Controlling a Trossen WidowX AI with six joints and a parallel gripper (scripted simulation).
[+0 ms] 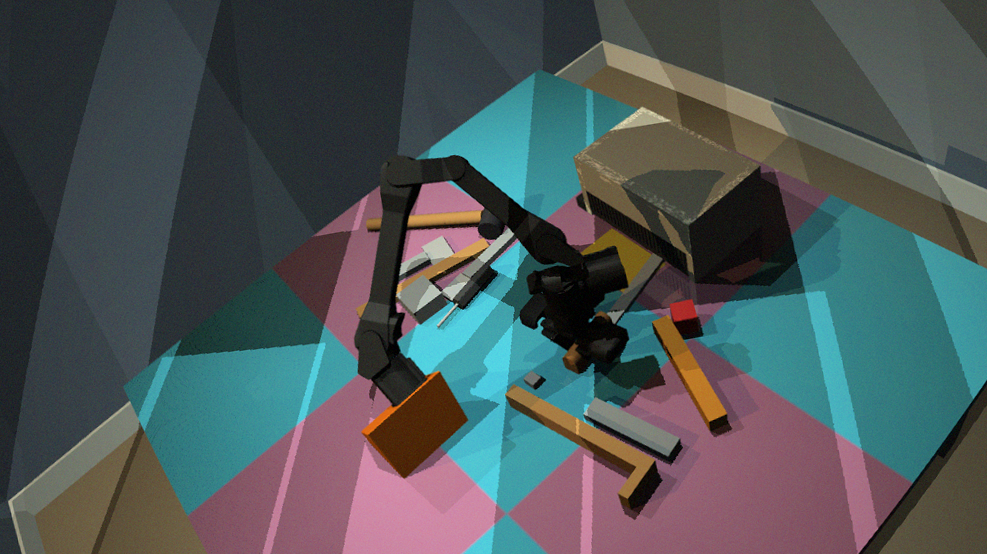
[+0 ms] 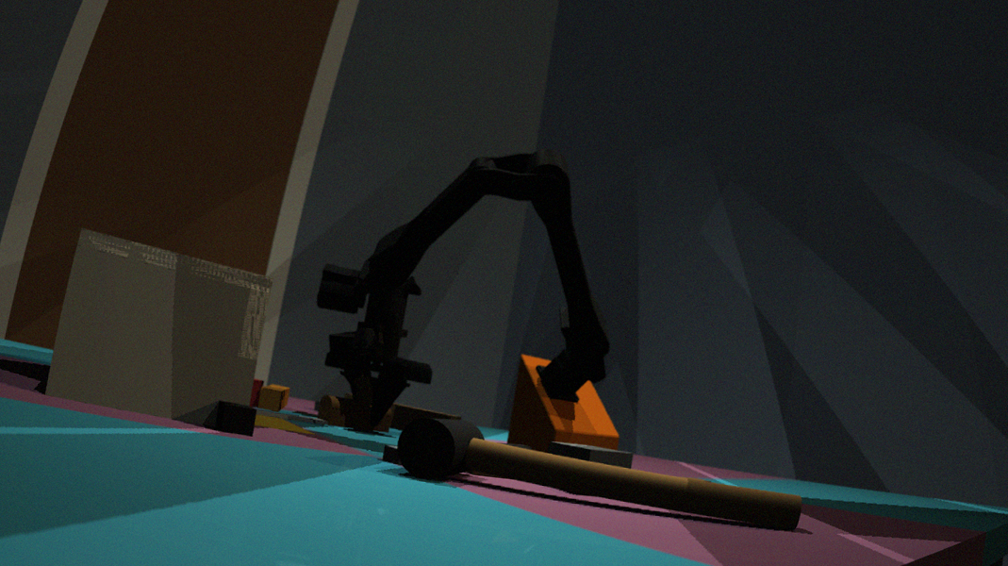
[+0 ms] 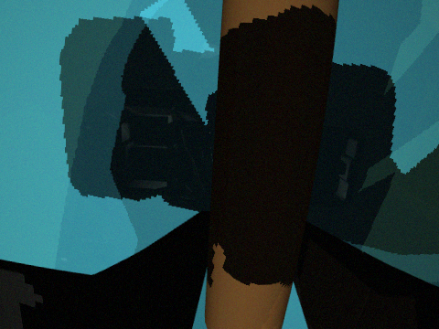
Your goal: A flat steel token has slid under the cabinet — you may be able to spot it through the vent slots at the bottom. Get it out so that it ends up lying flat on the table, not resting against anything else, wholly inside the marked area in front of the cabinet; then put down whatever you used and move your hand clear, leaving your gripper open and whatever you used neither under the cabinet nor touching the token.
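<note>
The beige cabinet [image 1: 662, 154] [image 2: 155, 326] has dark vent slots [image 1: 636, 236] along its front. The token cannot be made out in any view. The marked area is a yellow patch [image 1: 619, 248] [image 2: 279, 424] in front of the cabinet, partly hidden by the arm. My gripper [image 1: 593, 345] [image 2: 373, 421] [image 3: 248, 224] points down, low over the table, and is shut on the round brown handle [image 1: 574, 358] [image 3: 251, 303] of a tool. The tool's flat grey blade [image 1: 636, 288] reaches towards the cabinet, its far end near the yellow patch's corner.
A red cube [image 1: 683, 313] and a wooden bar [image 1: 690, 372] lie right of the tool. An L-shaped wooden bar [image 1: 579, 425], a grey bar [image 1: 632, 430] and a small grey block [image 1: 533, 380] lie nearer. A mallet [image 1: 424, 220] [image 2: 596, 474] lies behind a cluster of grey blocks and tools.
</note>
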